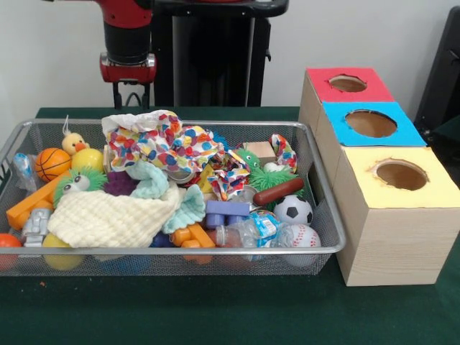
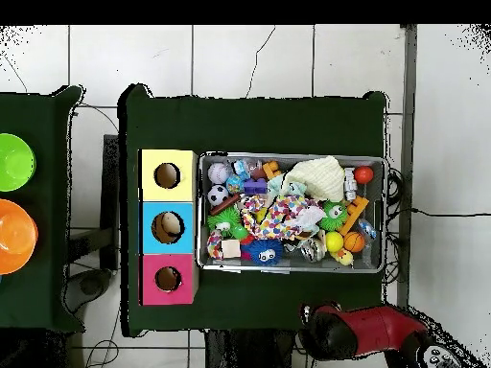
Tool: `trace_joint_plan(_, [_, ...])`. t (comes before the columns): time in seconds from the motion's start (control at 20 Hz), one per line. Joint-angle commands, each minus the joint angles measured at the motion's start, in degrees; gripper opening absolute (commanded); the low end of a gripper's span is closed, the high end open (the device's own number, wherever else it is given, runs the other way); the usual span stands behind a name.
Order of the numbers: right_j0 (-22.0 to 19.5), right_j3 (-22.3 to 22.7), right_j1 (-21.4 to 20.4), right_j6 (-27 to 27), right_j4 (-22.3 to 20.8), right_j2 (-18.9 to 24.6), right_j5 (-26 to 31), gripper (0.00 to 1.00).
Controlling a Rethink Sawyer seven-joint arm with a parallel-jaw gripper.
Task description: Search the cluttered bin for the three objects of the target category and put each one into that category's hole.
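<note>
The silver wire-mesh bin (image 1: 180,252) sits on the green table, full of toys; it also shows in the overhead view (image 2: 288,156). A fluffy yellow duckling (image 1: 72,143) with an orange beak stands in its far left corner. A green fuzzy creature with eyes (image 1: 76,183) lies at the left beside a yellow knit cloth. Another green fuzzy creature (image 1: 251,161) lies right of the middle. My gripper (image 1: 131,95) hangs behind the bin's far rim, above the table and outside the bin, touching nothing. In the overhead view the arm (image 2: 360,331) lies below the bin.
Three wooden boxes with round holes stand right of the bin: red top (image 1: 320,90), blue top (image 1: 338,129), yellow top (image 1: 431,192). A soccer ball (image 1: 293,210), baseball (image 1: 302,236), small basketball (image 1: 52,164) and colourful cloth (image 1: 165,144) lie in the bin. Green (image 2: 14,161) and orange (image 2: 14,235) bowls sit on a side table.
</note>
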Motion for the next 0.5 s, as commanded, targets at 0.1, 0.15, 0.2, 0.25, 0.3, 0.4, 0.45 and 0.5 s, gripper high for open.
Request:
trace_joint_plan(0.1, [-2.5,-7.8,1.4,-4.8,-5.2,2.5,-0.2,1.00])
trace_joint_plan(0.15, [-3.2,-7.6,0.9,-5.6,-5.4,3.2,-0.2,1.00])
trace_joint_plan(0.2, [-4.1,-7.6,0.4,-6.7,-5.4,4.1,0.1,1.00])
trace_joint_plan(0.25, [-5.2,-7.6,0.1,-8.0,-4.9,5.2,1.0,1.00])
trace_joint_plan(0.3, [-6.3,-7.6,-0.2,-9.0,-4.5,6.1,1.7,1.00])
trace_joint_plan(0.4, [-8.0,-7.8,-0.5,-11.0,-3.9,7.8,3.3,1.00])
trace_joint_plan(0.45, [-9.2,-8.0,-0.3,-12.0,-3.7,8.7,3.7,1.00])
trace_joint_plan(0.5, [-9.7,-8.3,-0.1,-12.2,-4.0,9.1,3.8,1.00])
